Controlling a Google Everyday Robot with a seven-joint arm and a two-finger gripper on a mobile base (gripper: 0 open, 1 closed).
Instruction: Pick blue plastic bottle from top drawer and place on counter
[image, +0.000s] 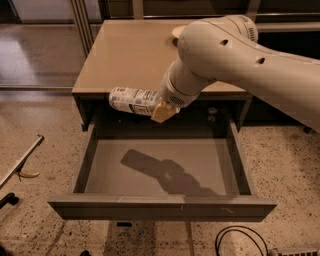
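Note:
The blue plastic bottle (132, 100), with its pale printed label, lies horizontal in my gripper (161, 108). It is held in the air above the open top drawer (160, 172), level with the front edge of the counter (130, 55). The gripper is shut on the bottle's right end, and one tan fingertip (163, 113) shows below it. The bottle's cap end is hidden by the gripper and wrist. My large pale arm (235, 55) reaches in from the right and covers the counter's right side. The drawer is pulled fully out and its shadowed floor holds nothing.
A shallow white bowl (178, 31) sits at the back of the counter, mostly hidden behind my arm. A black cable (240, 240) lies on the speckled floor in front of the drawer. A thin metal bar (20, 160) lies on the floor at left.

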